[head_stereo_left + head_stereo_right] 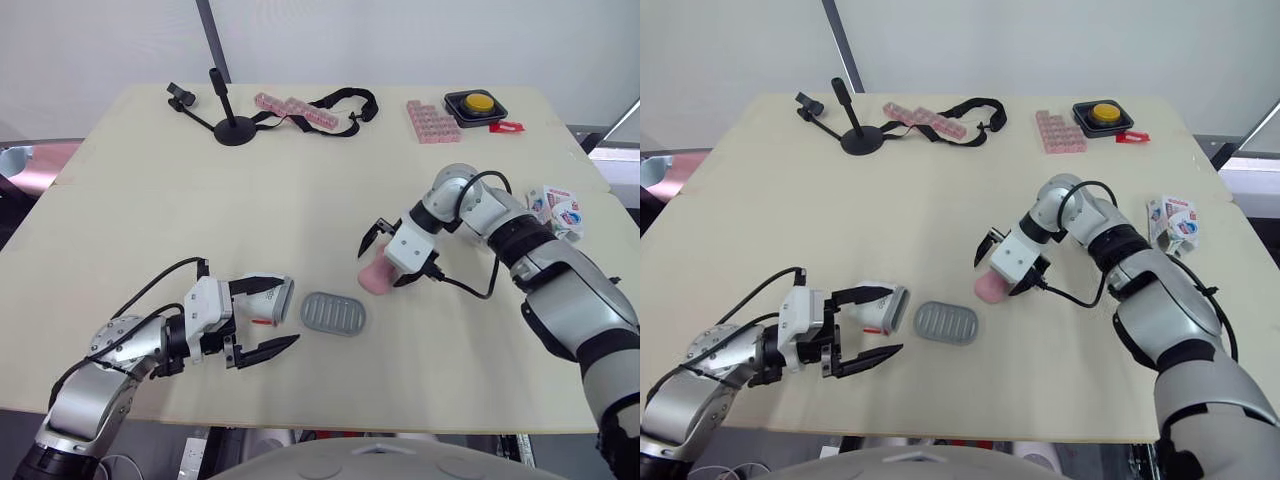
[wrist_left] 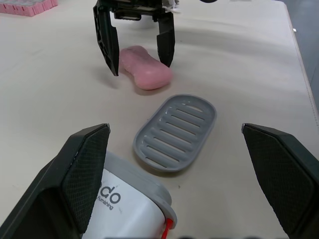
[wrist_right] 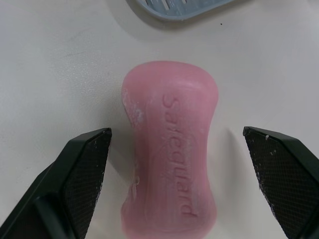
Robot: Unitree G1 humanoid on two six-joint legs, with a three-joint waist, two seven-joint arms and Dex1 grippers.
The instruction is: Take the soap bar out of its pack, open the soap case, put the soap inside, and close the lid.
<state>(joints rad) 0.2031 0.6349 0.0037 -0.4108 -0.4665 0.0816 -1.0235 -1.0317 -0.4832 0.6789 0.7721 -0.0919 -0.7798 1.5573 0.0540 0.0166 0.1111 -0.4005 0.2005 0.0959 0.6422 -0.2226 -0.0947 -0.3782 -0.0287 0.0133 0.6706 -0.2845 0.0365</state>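
squarely inside the wide-open right end effector (image 2: 141, 68) lies the soap (image 3: 169, 149), seemingly untouched

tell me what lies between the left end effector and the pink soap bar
A grey slatted tray lies flat between the left end effector and the soap bar, clearest in the left wrist view.

your right gripper (image 3: 177, 132) is hovering over the pink soap bar (image 3: 169, 149), its fingers (image 3: 79, 169) standing wide on either side of the soap, touching nothing. the soap is lying lettering-up on the pale table (image 3: 60, 64); past its far end, apart from it, the grey slotted tray (image 3: 184, 7) is resting.
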